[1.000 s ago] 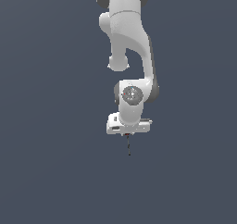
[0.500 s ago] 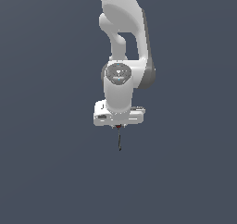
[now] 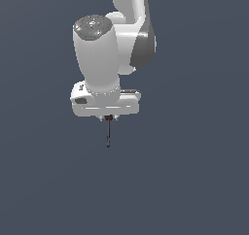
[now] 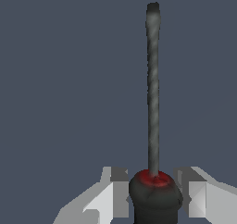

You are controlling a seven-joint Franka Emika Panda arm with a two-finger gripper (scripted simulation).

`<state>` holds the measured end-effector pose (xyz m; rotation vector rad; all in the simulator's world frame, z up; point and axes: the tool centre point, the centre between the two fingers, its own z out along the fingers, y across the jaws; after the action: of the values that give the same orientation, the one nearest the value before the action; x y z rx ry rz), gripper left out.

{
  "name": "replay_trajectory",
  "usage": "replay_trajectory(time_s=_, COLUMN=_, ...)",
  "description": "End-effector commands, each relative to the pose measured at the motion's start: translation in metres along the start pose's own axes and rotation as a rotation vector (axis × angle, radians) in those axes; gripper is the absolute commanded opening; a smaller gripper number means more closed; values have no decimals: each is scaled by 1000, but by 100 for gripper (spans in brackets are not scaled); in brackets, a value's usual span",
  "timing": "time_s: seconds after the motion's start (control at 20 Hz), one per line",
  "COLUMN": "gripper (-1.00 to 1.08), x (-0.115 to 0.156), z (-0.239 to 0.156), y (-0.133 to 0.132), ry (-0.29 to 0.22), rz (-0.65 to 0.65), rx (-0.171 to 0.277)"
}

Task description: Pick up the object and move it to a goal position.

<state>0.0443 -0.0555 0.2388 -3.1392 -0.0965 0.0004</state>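
Note:
The object [image 3: 109,132] is a thin screwdriver-like tool with a red-and-black handle and a long dark shaft. It hangs shaft-down from under my white gripper [image 3: 109,118] in the exterior view, well above the grey ground. In the wrist view the handle [image 4: 155,195] sits squeezed between my two fingers [image 4: 113,190], and the shaft [image 4: 152,89] points up the picture. My gripper [image 4: 155,193] is shut on the handle. Most of the handle is hidden by the hand in the exterior view.
Only a plain dark grey surface [image 3: 194,180] surrounds the arm. The white arm [image 3: 97,49] fills the upper middle of the exterior view. No goal marker shows.
The arm has swung toward the camera and risen, so the hand looks much larger now. The tool stays held in the fingers, shaft pointing down.

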Motion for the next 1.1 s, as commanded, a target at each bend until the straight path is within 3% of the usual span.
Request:
replay_trajectory(time_s=0.0, gripper=-100, x=0, z=-28, y=14, ry=0, rz=0, rx=0)
replay_trajectory(time_s=0.5, gripper=-100, x=5, z=-124, y=63, ry=0, rz=0, rx=0)
replay_trajectory(time_s=1.05, gripper=-100, x=10, z=-189, y=96, ry=0, rz=-1, rx=-1)
